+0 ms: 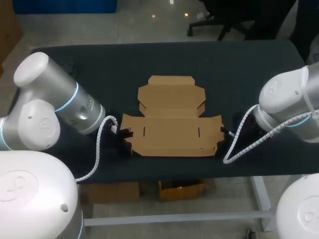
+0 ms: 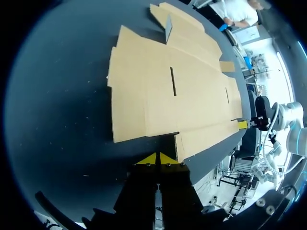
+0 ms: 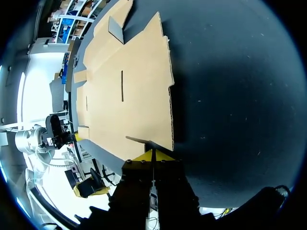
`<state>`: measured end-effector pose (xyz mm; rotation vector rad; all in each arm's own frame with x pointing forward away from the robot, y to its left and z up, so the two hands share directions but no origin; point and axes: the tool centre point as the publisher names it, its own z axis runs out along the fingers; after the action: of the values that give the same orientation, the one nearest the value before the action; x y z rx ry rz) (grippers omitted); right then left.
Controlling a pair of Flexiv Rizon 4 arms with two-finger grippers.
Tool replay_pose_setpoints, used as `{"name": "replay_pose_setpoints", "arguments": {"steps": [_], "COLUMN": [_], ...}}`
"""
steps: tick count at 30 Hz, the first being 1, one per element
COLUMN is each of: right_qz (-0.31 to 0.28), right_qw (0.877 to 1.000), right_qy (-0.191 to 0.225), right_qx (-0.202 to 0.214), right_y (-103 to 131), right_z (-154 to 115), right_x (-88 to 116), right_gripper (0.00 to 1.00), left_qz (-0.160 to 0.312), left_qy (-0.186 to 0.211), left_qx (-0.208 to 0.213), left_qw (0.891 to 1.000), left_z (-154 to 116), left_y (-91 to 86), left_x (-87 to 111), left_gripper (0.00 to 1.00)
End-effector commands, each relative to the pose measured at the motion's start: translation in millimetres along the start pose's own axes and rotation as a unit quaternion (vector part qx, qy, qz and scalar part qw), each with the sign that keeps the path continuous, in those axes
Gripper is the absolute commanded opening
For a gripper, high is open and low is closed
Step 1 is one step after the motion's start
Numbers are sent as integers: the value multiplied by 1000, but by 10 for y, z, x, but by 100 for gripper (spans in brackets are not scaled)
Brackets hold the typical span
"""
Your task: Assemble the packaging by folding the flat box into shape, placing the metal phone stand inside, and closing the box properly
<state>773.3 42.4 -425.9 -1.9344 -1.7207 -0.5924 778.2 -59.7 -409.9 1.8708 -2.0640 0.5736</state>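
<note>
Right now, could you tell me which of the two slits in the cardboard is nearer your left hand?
The slit toward the cardboard's left end, closest ahead of the left hand; the other slit lies toward the right hand.

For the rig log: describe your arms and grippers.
My left arm and right arm: rounded white and silver shells, each with a light-blue ring. White coiled cable on each. The left gripper and right gripper: black, jaws tipped bright yellow.

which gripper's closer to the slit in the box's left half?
Left. The left gripper sits at the flat box's left edge, near that slit; the right gripper is at the opposite edge, beyond the other slit.
</note>
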Motion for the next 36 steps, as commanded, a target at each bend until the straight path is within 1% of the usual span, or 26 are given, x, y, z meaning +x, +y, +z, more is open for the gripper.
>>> {"name": "replay_pose_setpoints", "arguments": {"steps": [1,8,22,36], "right_qz": [0,3,-11,-13], "right_qw": [1000,1000,1000,999], "right_qy": [6,8,20,42], "right_qx": [2,3,-11,-18], "right_y": [11,7,0,4], "right_z": [2,12,-71,-71], "right_x": [-11,-18,90,152], "right_gripper": [0,0,0,0], "left_qz": [0,0,1,1], "left_qy": [-5,-5,-5,-5], "left_qx": [-2,-3,-3,-2], "left_qw": [1000,1000,1000,1000], "left_z": [21,25,22,9], "left_y": [-10,-10,-4,9], "left_x": [24,21,19,16], "left_gripper": [0,0,0,0]}}
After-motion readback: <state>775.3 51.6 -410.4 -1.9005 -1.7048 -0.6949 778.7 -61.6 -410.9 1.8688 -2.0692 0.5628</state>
